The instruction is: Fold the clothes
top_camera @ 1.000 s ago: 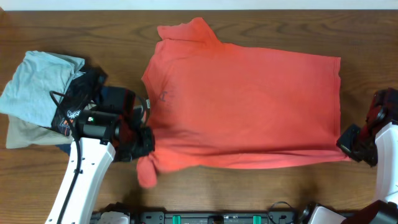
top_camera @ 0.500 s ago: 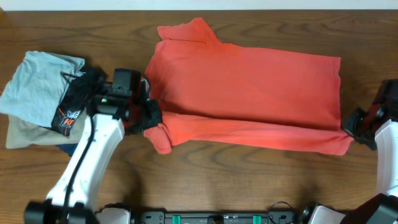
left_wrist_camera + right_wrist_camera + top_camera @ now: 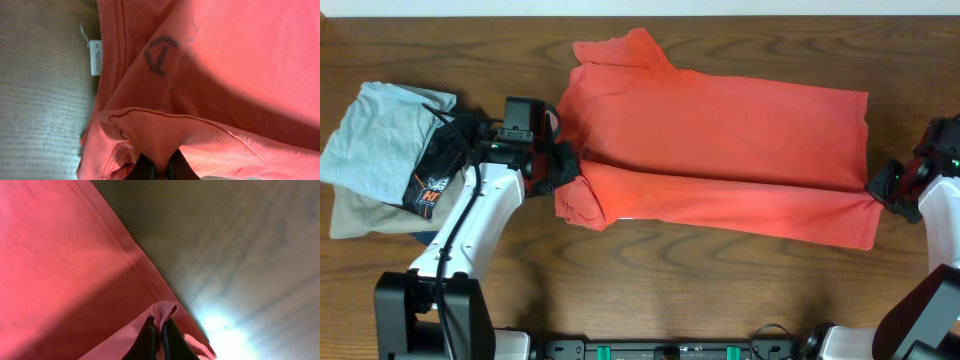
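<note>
Overhead: left gripper (image 3: pixel 563 175) and right gripper (image 3: pixel 878 188) have jaws clamped on the red-orange short-sleeved cotton T-shirt (image 3: pixel 720 120), whose near flap we should carry far evenly, crease straight.

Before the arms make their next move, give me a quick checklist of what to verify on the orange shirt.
1. Left gripper clamped on the T-shirt: ok, fabric is pinched between its fingers.
2. Right gripper clamped on the hem corner: ok, cloth is bunched between its fingers.
3. Held edge level between both grippers: ok, it runs fairly straight across.
4. Fold complete: not ok, the held edge sits about midway across the shirt.
5. Far sleeve tucked: not ok, it sticks out past the body.
6. Left arm apart from the folded pile: cannot tell, they look very close.
</note>
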